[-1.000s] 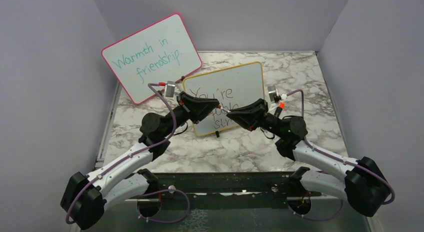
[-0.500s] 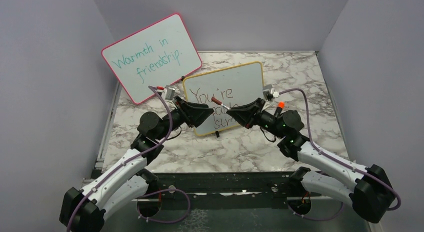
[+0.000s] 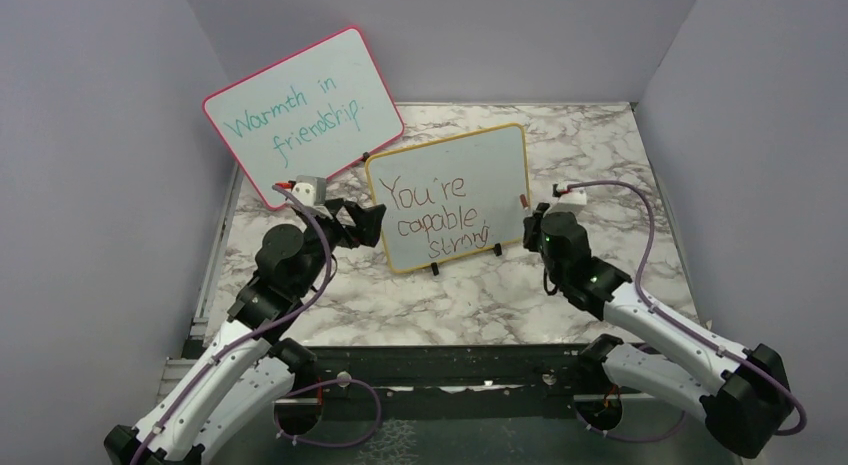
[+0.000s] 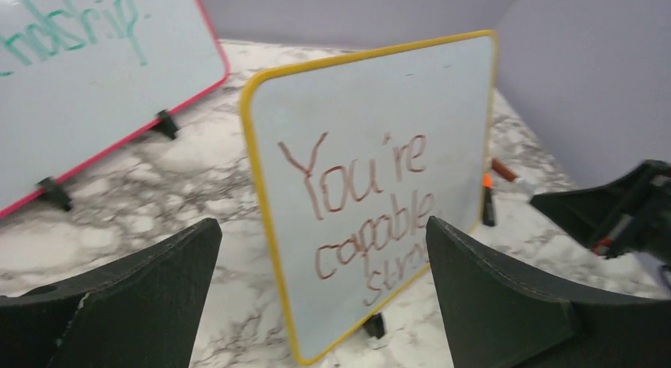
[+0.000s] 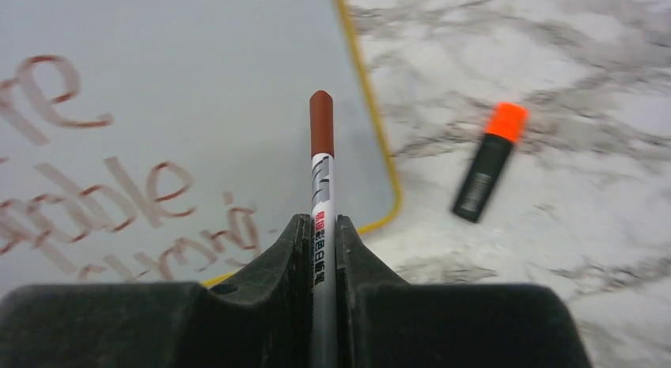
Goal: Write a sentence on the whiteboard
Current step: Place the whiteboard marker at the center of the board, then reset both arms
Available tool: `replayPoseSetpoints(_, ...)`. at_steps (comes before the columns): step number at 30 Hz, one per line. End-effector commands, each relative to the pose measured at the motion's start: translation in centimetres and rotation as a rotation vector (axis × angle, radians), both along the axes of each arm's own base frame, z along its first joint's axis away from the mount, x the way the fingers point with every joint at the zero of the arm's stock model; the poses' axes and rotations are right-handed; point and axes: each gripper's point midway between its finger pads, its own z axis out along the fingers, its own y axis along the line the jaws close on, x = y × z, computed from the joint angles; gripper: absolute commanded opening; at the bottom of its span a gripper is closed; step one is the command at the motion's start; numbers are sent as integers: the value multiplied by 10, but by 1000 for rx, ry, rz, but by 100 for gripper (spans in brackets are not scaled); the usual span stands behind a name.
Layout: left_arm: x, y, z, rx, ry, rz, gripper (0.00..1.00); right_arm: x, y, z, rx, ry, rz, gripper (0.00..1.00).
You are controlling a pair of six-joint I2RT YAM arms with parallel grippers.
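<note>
Drew back from the whiteboard (image 3: 480, 155) over the last second: left end effector (image 3: 362, 223) out past its 8 o'clock edge, right end effector (image 3: 529, 223) out to its 4 o'clock edge, baring the whole sentence (image 3: 435, 213), "You're capable strong", in three red-brown lines.

From the top camera: showed the yellow-framed board standing on small black feet near the middle of the marble counter (image 3: 600, 165), with the pink-framed board (image 3: 300, 110) and its teal writing close by at 10 o'clock.

From the left wrist: showed the fingers spread wide with nothing between them, facing the board and apart from it. Also caught a black marker with an orange cap (image 4: 488, 200) lying on the counter just past the board's 3 o'clock edge.

From the right wrist: showed the fingers pinched narrow on a marker with a red-brown end (image 5: 321, 138), that end pointing to 12 o'clock near the board's lower corner. Could not tell whether it touched the surface. Showed the orange-capped one at 2 o'clock, flat on the counter.
</note>
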Motion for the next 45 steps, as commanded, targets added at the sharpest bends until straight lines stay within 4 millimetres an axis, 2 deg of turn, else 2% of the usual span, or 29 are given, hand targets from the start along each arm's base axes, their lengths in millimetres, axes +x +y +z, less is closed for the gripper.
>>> replayPoseSetpoints(1, 12, 46, -34, 195, 87, 229, 99, 5, -81, -25, -126, 92, -334, 0)
replayPoseSetpoints(5, 15, 55, -40, 227, 102, 254, 99, 14, -115, -48, -91, 167, -419, 0)
replayPoseSetpoints(9, 18, 75, -40, 209, 106, 322, 99, 17, -140, -74, -78, 240, -491, 0)
replayPoseSetpoints(12, 19, 87, -39, 166, 102, 360, 99, 18, -151, -95, -48, 307, -513, 0)
replayPoseSetpoints(15, 20, 95, -39, 156, 104, 378, 99, 18, -157, -108, -48, 352, -532, 2)
replayPoseSetpoints(20, 16, 99, -34, 151, 89, 390, 99, 17, -164, -123, -33, 427, -544, 12)
replayPoseSetpoints(28, 11, 100, -30, 135, 65, 388, 99, 11, -165, -135, -34, 501, -542, 34)
replayPoseSetpoints(32, 5, 97, -24, 117, 38, 357, 99, 9, -165, -125, -13, 472, -549, 43)
replayPoseSetpoints(36, -7, 97, -13, 98, -5, 341, 99, 6, -165, -104, 6, 436, -551, 50)
replayPoseSetpoints(40, -18, 109, -3, 81, -45, 380, 99, 1, -164, -65, 30, 367, -535, 56)
replayPoseSetpoints(45, -31, 135, 4, -102, -36, 533, 99, -10, -160, 6, 76, 200, -479, 61)
